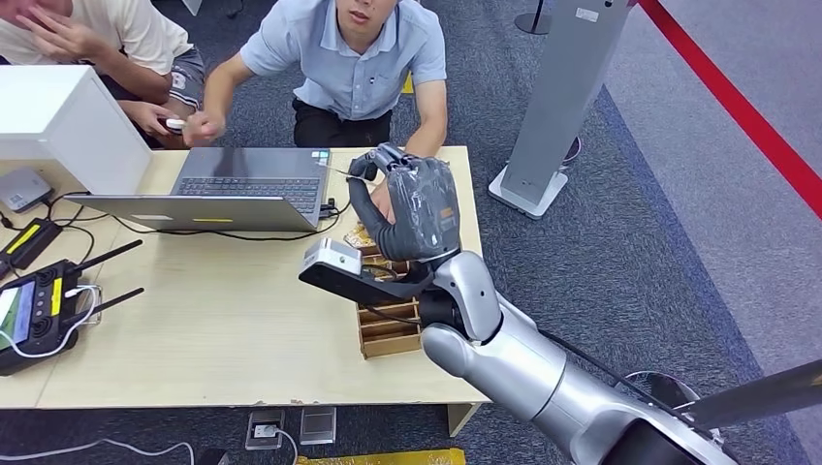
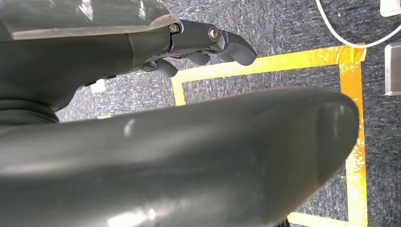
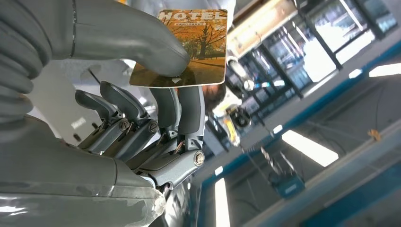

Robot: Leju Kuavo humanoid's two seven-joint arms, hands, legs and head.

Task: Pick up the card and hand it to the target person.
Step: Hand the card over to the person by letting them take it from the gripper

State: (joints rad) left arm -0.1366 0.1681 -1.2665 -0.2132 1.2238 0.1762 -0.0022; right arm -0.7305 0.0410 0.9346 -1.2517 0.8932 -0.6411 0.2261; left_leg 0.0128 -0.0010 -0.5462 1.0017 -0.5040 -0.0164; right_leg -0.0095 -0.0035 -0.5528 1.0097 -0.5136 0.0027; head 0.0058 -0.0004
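Here the right hand (image 3: 142,94) pinches a flat, glossy rectangular card (image 3: 182,47) printed "HOTEL" between thick grey thumb and dark fingers, raised over the pale wooden table's (image 1: 223,320) far right edge, near a kneeling person (image 1: 349,58). The left hand (image 2: 203,45) hangs with fingers extended, holding nothing, over speckled carpet.

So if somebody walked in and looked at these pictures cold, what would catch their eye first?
Probably the robot's right hand, raised over the far edge of the table and pinching an orange hotel card between thumb and fingers. Right behind it a person in a light blue shirt crouches at the table, beside an open laptop. Under the arm sits a wooden card box.
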